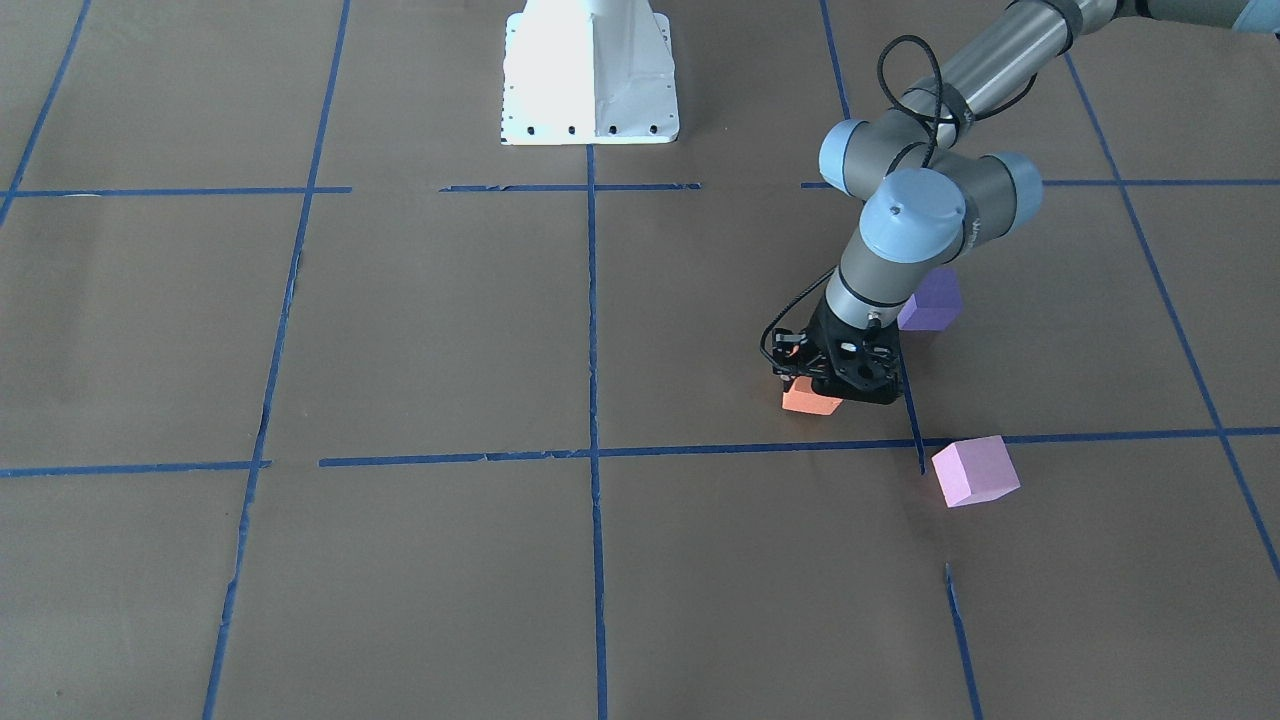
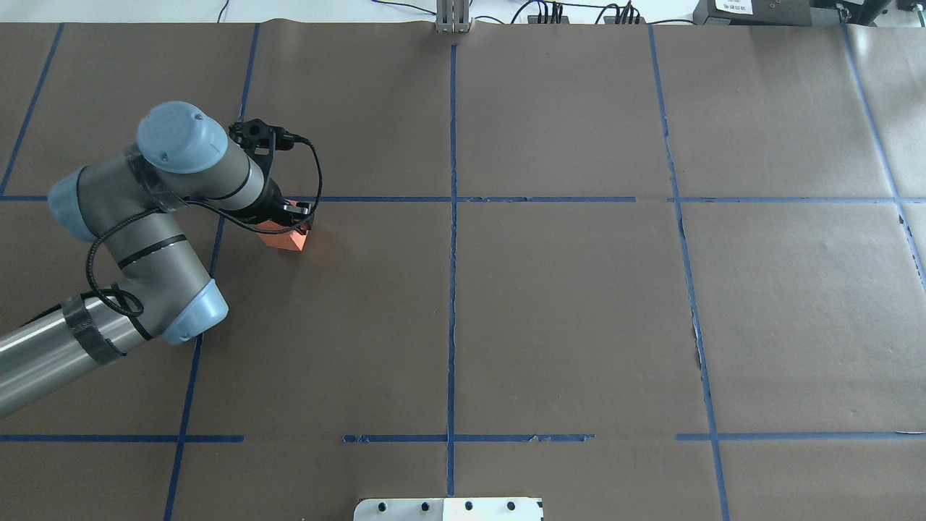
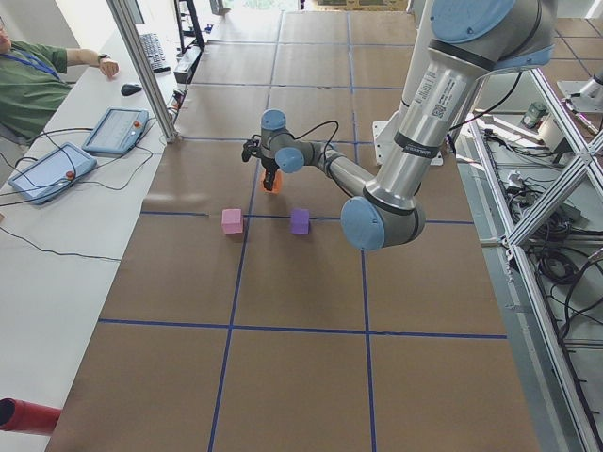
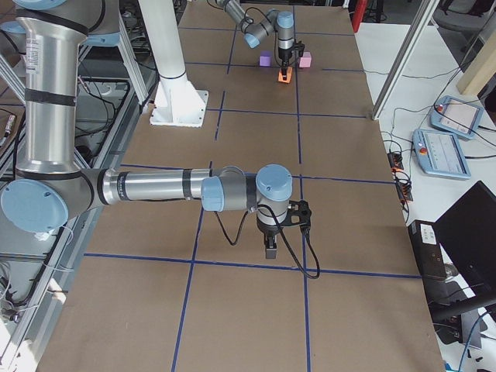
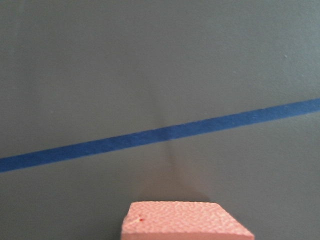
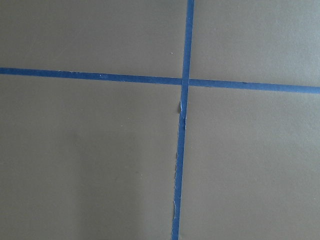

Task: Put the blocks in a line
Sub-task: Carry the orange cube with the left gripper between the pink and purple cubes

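Observation:
My left gripper (image 1: pixel 822 386) (image 2: pixel 288 221) is shut on the orange block (image 1: pixel 806 402) (image 2: pixel 291 239) and holds it at or just above the table; the block fills the bottom edge of the left wrist view (image 5: pixel 187 223). The dark purple block (image 1: pixel 931 303) sits just behind the left wrist, partly hidden by it. The pale pink block (image 1: pixel 975 471) lies on the table a little nearer the front-facing camera, beside a blue tape line. My right gripper (image 4: pixel 269 246) hangs over a tape crossing far from the blocks; I cannot tell whether it is open or shut.
Blue tape lines (image 2: pixel 452 289) divide the brown table into squares. The white robot base (image 1: pixel 590 85) stands at the middle of the robot's side. A seated operator (image 3: pixel 28 80) and two tablets (image 3: pixel 115 130) are beside the table's far edge.

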You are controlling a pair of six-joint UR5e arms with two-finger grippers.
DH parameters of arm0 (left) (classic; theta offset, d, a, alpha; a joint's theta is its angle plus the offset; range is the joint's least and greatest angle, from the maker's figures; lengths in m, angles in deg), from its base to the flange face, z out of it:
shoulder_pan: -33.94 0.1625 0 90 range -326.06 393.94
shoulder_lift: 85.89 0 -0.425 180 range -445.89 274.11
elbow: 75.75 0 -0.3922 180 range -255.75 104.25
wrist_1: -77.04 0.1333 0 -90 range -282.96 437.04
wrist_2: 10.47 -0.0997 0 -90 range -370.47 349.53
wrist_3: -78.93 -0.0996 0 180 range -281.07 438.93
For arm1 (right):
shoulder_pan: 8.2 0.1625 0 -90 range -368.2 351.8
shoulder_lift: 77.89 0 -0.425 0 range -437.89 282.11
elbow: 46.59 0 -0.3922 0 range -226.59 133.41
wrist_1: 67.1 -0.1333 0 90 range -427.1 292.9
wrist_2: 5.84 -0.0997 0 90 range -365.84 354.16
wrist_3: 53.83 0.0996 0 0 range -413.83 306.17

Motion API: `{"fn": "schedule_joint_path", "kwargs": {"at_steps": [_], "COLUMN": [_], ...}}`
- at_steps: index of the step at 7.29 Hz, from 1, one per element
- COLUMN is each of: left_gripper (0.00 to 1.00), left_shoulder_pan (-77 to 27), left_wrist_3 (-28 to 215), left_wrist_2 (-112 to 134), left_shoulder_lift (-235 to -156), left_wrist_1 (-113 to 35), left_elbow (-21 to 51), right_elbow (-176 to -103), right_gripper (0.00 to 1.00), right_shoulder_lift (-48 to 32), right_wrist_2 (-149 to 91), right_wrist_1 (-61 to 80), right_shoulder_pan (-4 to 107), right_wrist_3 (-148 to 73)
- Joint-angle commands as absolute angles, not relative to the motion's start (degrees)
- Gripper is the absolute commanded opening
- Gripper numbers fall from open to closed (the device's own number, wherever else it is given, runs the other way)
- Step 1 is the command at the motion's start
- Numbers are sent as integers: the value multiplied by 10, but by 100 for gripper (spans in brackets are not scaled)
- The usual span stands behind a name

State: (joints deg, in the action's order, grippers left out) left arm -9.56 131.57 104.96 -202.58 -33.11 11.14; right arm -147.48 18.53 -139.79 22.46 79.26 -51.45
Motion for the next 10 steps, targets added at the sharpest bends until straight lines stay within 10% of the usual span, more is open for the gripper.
{"fn": "schedule_joint_path", "kwargs": {"at_steps": [1, 4, 6, 10], "left_gripper": [15, 31, 100, 100], "left_shoulder_pan": [-175, -175, -172, -203], "left_wrist_3": [1311, 1276, 1299, 1299], "left_wrist_2": [1112, 1113, 1111, 1113], "left_shoulder_lift": [-1974, -1947, -1948, -1937], "left_wrist_1": [-322, -321, -330, -320], "left_elbow": [114, 108, 96, 151], "right_elbow": [-1475, -1474, -1474, -1474], "right_gripper": [100, 100, 100, 100], "right_shoulder_lift": [185, 185, 185, 185], "right_wrist_2": [-1398, -1398, -1398, -1398], "right_wrist_1": [225, 225, 225, 225], "right_shoulder_pan": [793, 793, 793, 793], "right_wrist_3": [-515, -515, -515, -515]}}
